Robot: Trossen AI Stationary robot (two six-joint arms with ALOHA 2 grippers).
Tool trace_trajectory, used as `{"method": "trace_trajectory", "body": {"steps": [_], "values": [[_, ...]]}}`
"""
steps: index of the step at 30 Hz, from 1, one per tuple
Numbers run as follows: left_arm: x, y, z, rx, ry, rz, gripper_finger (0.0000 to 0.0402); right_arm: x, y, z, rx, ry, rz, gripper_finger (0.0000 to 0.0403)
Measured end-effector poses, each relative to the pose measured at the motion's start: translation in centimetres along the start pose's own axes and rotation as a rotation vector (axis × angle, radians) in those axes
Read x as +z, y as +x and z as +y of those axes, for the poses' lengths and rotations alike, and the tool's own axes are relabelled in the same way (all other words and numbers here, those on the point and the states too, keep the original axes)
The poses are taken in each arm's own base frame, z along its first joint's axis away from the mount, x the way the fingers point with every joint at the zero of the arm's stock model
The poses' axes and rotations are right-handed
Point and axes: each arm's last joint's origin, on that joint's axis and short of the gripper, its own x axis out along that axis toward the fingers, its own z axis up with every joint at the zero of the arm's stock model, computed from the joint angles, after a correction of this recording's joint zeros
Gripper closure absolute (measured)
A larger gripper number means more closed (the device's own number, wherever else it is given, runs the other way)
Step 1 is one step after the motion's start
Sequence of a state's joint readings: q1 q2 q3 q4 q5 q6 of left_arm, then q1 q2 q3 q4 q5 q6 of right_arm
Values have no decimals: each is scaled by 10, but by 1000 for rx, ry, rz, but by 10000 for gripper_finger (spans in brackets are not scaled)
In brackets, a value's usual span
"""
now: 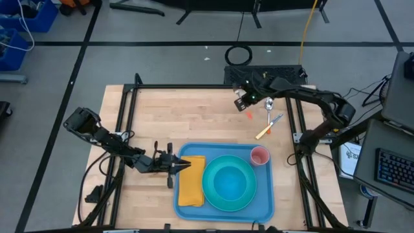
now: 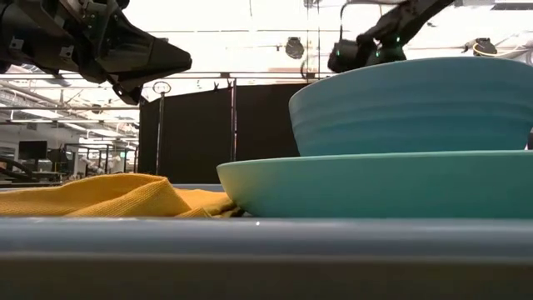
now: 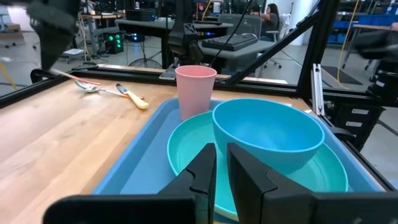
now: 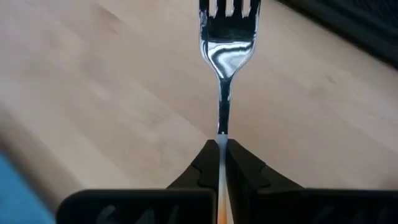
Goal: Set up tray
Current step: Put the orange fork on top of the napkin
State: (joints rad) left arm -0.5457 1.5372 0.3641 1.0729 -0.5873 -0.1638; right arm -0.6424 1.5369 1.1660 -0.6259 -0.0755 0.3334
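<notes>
Beyond my hands, a grey floor (image 1: 162,29) crossed by dark lines surrounds the wooden table (image 1: 194,116). Blue bins (image 1: 22,19) stand far off my left hand; a keyboard (image 1: 393,169) sits past my right (on a desk). Bright ceiling lights (image 2: 250,33) glare overhead.

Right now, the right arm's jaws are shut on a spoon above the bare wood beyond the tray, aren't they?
Not quite: it is a fork, not a spoon. The right wrist view shows its tines and the handle pinched in the right gripper, jaws shut on it. The rest holds: the high view places that gripper over bare wood beyond the tray.
</notes>
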Motion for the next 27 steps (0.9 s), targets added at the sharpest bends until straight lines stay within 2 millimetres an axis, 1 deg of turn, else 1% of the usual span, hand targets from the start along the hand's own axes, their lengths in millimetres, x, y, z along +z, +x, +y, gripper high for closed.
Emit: {"method": "trace_trajectory", "body": {"steps": [3,7,11,15,19,23,27], "values": [[0,0,0,0,0,0,360,-4,-12,21,50,-39,-56,402],[0,0,0,3,11,-1,360,-12,-23,51,99,-110,-130,402],[0,-4,-4,71,54,-14,360,-22,-30,84,156,-188,-215,402],[0,-8,-7,147,183,-21,360,-32,-37,118,245,-259,-335,402],[0,-9,-7,179,310,-13,360,-44,-45,149,345,-318,-495,402],[9,-2,-7,264,422,-19,360,-61,-45,168,473,-354,-629,403],[21,10,-3,309,498,-26,360,-81,-42,176,544,-387,-734,403]]}}
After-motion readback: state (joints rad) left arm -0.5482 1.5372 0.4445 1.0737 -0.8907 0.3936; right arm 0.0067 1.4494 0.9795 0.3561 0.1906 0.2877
